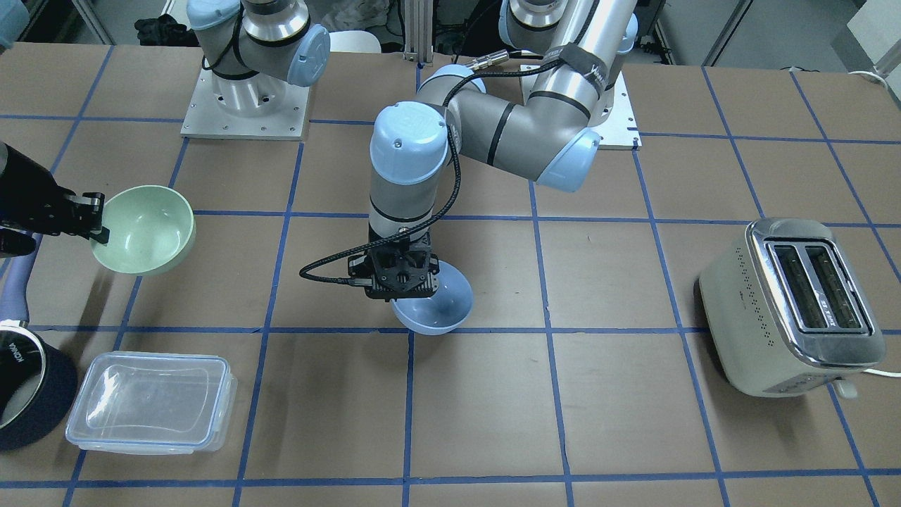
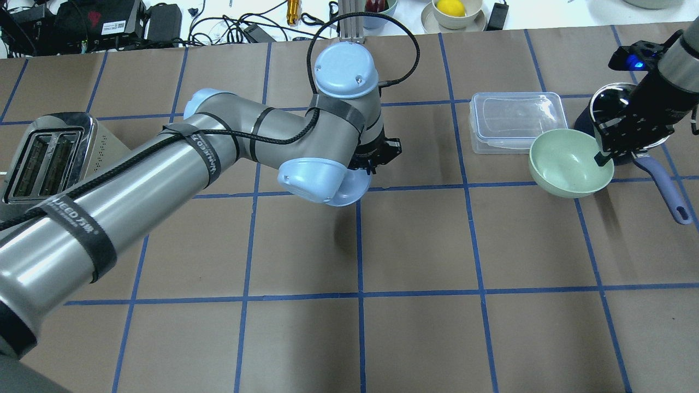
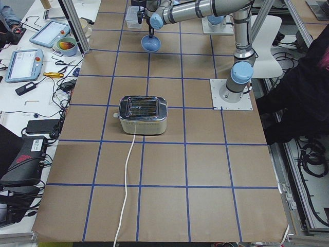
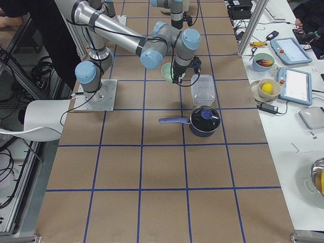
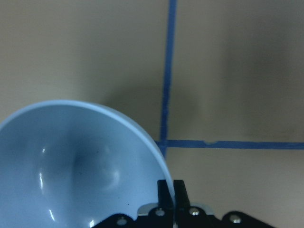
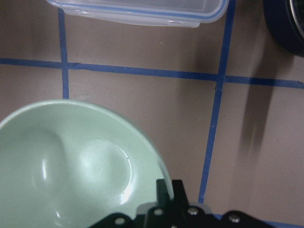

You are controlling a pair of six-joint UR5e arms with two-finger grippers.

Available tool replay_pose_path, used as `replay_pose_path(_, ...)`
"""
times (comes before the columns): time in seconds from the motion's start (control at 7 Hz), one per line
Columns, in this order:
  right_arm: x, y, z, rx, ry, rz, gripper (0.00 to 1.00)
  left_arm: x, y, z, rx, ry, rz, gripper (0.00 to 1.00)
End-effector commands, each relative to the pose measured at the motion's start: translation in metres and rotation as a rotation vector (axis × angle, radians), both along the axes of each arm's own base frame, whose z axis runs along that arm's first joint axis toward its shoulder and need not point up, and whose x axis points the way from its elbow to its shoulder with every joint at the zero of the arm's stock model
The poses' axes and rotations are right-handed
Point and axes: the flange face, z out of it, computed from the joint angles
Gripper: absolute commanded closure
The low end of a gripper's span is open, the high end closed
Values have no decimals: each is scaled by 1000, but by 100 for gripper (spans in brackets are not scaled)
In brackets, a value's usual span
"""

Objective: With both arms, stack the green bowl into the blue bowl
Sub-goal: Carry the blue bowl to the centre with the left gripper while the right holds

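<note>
Mint-green round plastic bowl (image 1: 144,229) hangs mouth-up, its rim pinched in the right claw (image 6: 171,189), near the brown worktop's (image 1: 633,394) end beside a clear lidded container (image 1: 151,401) and a dark saucepan (image 1: 28,394). The periwinkle-blue round plastic bowl (image 1: 440,310), mouth-up at mid-worktop, is pinched by its rim (thin wall between the fingers) in the left claw (image 5: 172,189). Bare worktop lies between the bowls.

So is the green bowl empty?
Empty. The green bowl looks bare and smooth inside in the right wrist view; the right tool pinches its rim.
</note>
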Motion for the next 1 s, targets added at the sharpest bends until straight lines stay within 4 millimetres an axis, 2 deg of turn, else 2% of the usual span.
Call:
replay_pose_path(0.0, 2, 2, -8, 10, -5, 7, 100, -16, 1, -35, 20, -10, -3, 92)
replay_pose_path(0.14, 1, 4, -10, 16, -8, 7, 100, -15, 0, -34, 14, -17, 10, 57)
replay_pose_path(0.29, 1, 4, -11, 16, -9, 21, 100, -11, -2, -11, -31, -3, 7, 45)
replay_pose_path(0.43, 3, 4, -9, 12, -11, 24, 100, 4, -10, 12, -80, -20, -30, 29)
replay_pose_path(0.57, 9, 3, 0, -6, -4, 23, 100, 32, -18, 45, -134, -39, -119, 6)
replay_pose_path(0.71, 27, 0, 1, -28, -54, 32, 100, 80, -33, 79, -149, -46, -100, 0)
replay_pose_path(0.86, 45, -3, 1, -32, -51, 23, 100, 138, -40, 110, -132, -75, -144, 0)
